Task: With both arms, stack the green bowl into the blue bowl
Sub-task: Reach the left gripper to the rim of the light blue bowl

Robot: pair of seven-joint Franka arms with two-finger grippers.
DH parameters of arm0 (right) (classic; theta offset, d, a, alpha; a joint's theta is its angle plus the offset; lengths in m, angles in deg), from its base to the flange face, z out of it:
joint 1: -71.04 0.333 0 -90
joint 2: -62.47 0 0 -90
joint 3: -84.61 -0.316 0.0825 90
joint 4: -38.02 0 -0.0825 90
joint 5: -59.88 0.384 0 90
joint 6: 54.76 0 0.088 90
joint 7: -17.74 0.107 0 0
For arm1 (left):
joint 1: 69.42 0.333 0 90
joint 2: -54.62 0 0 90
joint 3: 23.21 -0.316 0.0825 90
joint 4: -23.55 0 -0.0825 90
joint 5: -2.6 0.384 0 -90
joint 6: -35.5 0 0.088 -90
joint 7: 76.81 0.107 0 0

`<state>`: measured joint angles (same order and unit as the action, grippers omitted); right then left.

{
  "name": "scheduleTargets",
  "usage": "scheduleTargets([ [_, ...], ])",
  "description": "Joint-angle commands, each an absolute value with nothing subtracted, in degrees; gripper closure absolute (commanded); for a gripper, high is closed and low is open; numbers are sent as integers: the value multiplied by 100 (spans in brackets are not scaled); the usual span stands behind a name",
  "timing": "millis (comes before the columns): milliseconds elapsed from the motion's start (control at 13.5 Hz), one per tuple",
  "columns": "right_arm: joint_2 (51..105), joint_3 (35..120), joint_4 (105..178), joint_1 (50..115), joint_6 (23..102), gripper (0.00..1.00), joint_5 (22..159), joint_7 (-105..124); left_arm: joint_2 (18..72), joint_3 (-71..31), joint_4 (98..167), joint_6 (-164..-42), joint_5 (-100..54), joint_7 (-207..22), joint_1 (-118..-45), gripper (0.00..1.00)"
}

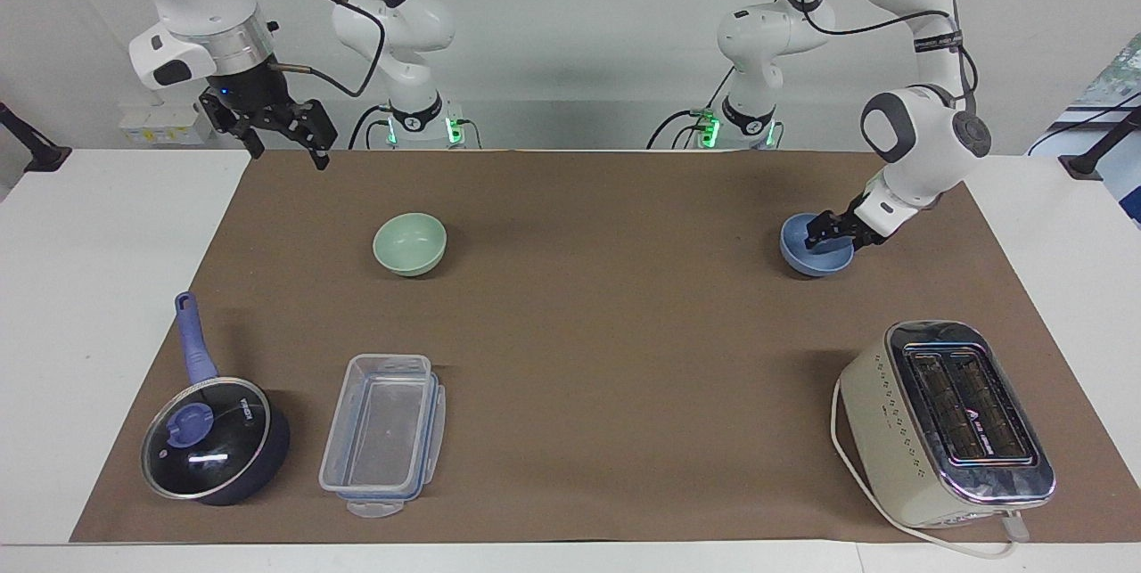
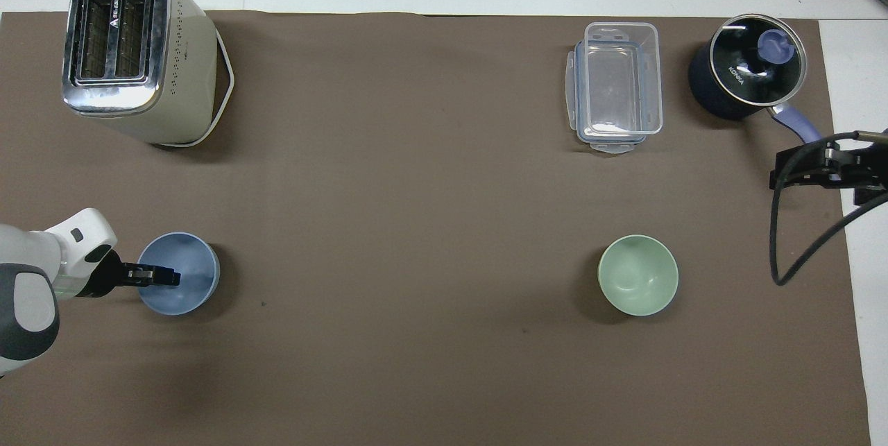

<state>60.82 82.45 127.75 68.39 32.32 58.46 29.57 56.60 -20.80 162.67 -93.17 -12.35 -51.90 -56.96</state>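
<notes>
Brown paper mat (image 1: 606, 332) covers a white worktop (image 1: 89, 332), and taking the mat as a clock face in the facing view, the right gripper (image 1: 285, 145) hangs in the air above the 10 o'clock corner, its jaws wide apart and holding nothing, while that arm waits. At 8 o'clock stands a dark blue saucepan (image 1: 218, 453) under a glass lid, its handle pointing toward the robots. The green bowl (image 1: 410, 244) sits upright and empty at about 10 o'clock on the mat, well apart from both grippers. A clear plastic food container (image 1: 385, 437) lies at 7 o'clock, just beside the saucepan. At 2 o'clock the blue bowl (image 1: 816, 246) rests on the mat, and the left gripper (image 1: 824, 234) reaches down to its rim on the side toward the left arm's end, one tip inside the bowl; whether the jaws have clamped on the rim I cannot tell. A cream two-slot toaster (image 1: 945, 426) stands at 4 o'clock.
</notes>
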Motion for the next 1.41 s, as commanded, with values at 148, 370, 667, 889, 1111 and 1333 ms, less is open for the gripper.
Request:
scheduleTargets([
  [148, 6107, 8207, 12723, 6779, 3199, 0, 5892, 3022, 5735, -2030, 16190, -9274, -1384, -5026, -5553, 100],
  [370, 6107, 8215, 12723, 6779, 3199, 0, 5892, 3022, 5586, -2030, 15656, -8696, -1384, -5017, -5492, 100],
  [667, 6107, 8215, 12723, 6779, 3199, 0, 5892, 3022, 5585, -2030, 14829, -7685, -1375, -5114, -5465, 100],
  [889, 6107, 8215, 12723, 6779, 3199, 0, 5891, 3022, 5647, -2004, 14266, -7017, -1288, -5472, -5561, 100],
  [1111, 6107, 8215, 12723, 6779, 3199, 0, 5892, 3022, 5638, -1864, 13572, -6305, -1138, -6097, -5719, 100],
  [1333, 6107, 8215, 12723, 6779, 3199, 0, 5892, 3022, 5665, -1811, 13237, -6163, -682, -6546, -6202, 100],
])
